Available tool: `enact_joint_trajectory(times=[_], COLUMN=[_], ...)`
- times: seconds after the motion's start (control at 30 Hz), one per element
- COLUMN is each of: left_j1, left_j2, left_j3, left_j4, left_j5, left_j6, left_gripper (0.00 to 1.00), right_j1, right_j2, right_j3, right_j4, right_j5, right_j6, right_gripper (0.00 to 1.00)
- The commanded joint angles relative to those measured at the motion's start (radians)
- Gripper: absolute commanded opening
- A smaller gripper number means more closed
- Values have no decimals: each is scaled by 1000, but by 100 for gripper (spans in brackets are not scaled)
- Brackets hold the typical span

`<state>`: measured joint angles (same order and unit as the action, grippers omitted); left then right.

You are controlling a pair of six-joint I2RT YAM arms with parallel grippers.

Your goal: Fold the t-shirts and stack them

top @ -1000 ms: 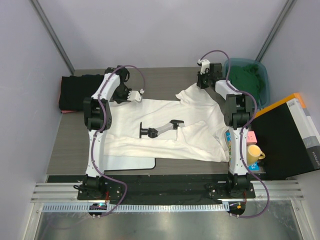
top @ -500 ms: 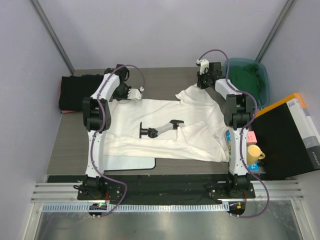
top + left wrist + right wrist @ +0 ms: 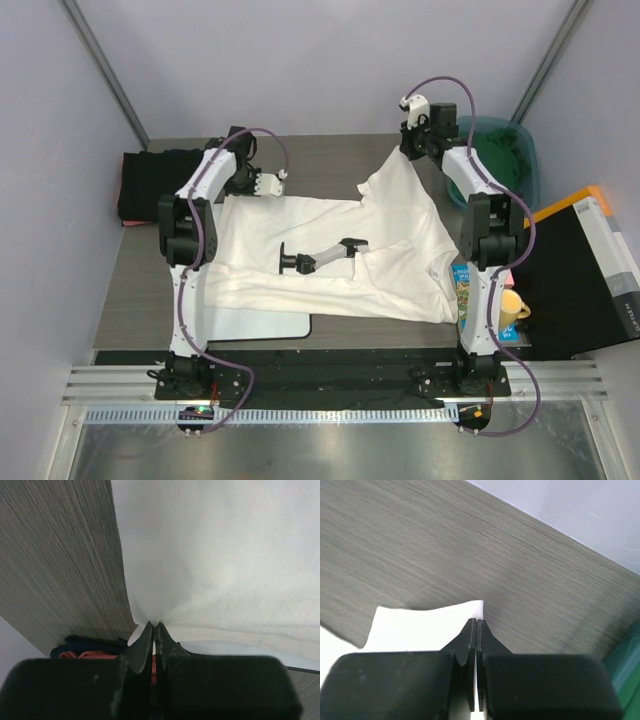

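A white t-shirt (image 3: 330,240) lies spread over the middle of the table. My left gripper (image 3: 232,194) is shut on its far left corner, low over the table; in the left wrist view the jaws (image 3: 154,625) pinch the white cloth (image 3: 210,555). My right gripper (image 3: 405,150) is shut on the shirt's far right corner and holds it lifted; the right wrist view shows the jaws (image 3: 477,621) closed on the white corner (image 3: 420,625). Folded black and pinkish-red shirts (image 3: 150,185) lie stacked at the far left. A green shirt (image 3: 495,160) lies in the teal bin.
A white board with a black rim (image 3: 262,323) lies under the shirt's near edge. The teal bin (image 3: 531,165) stands at the far right. A black and orange box (image 3: 570,270), a yellow cup (image 3: 507,305) and a colourful packet (image 3: 462,290) sit by the right arm.
My right gripper has moved up, drawing the shirt's far right corner up into a peak. My left gripper has shifted slightly toward the far side with its corner.
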<state>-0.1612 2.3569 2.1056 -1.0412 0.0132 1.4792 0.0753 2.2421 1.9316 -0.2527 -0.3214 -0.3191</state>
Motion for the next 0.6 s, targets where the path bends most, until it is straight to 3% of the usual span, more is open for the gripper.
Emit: enact_joint_trajectory(times=[0.0, 0.4, 0.57], left_j1=[14, 32, 31], left_j2=[-116, -363, -442], left_j3=[-32, -317, -413], left_j4=[4, 35, 20], left_j5=[-4, -52, -39], left_j6=[3, 21, 38], left_gripper=[0, 0, 0], right_j1=[-19, -63, -106], right_j2=[-194, -545, -647], right_j3=[-126, -400, -431], right_j4=[-16, -282, -551], right_j5=[-54, -280, -390], right_j6=[-66, -296, -480], right_gripper=[1, 1, 1])
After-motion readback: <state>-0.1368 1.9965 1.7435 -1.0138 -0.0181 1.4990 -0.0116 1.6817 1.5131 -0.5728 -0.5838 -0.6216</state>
